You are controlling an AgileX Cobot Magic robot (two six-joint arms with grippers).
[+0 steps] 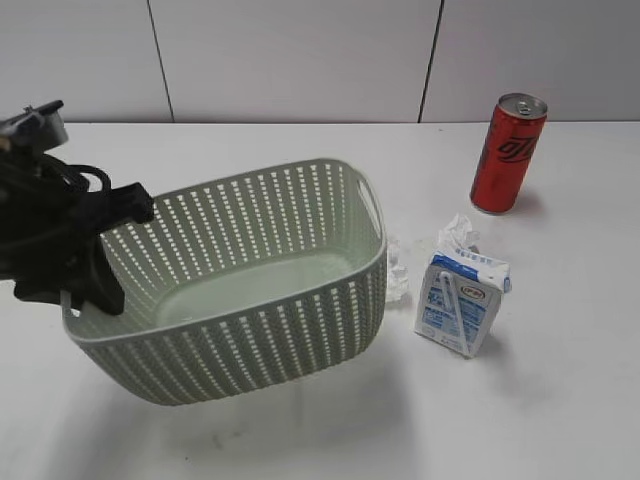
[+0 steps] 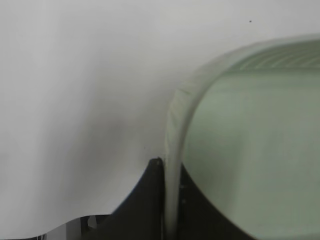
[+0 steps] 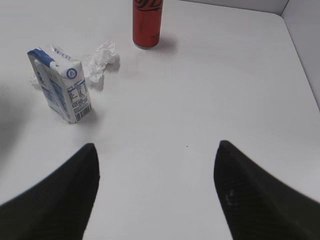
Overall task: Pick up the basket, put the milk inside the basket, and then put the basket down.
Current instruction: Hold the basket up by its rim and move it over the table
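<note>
The pale sage-green basket [image 1: 300,300] is tilted, its left end raised off the white table. My left gripper [image 1: 95,295] is shut on the basket's left rim; in the left wrist view the two black fingers [image 2: 171,167] pinch the thin rim [image 2: 175,130] between them. The basket holds nothing. The white-and-blue milk carton [image 1: 462,303] stands upright on the table to the right of the basket, straw on its front. It also shows in the right wrist view [image 3: 61,85], far left of my open, empty right gripper [image 3: 156,150], which is out of the exterior view.
A red soda can [image 1: 508,153] stands at the back right, also in the right wrist view [image 3: 146,22]. Crumpled white tissues [image 1: 398,268] lie between basket and carton, and more show behind the carton [image 3: 101,59]. The table's right edge [image 3: 300,60] meets a wall.
</note>
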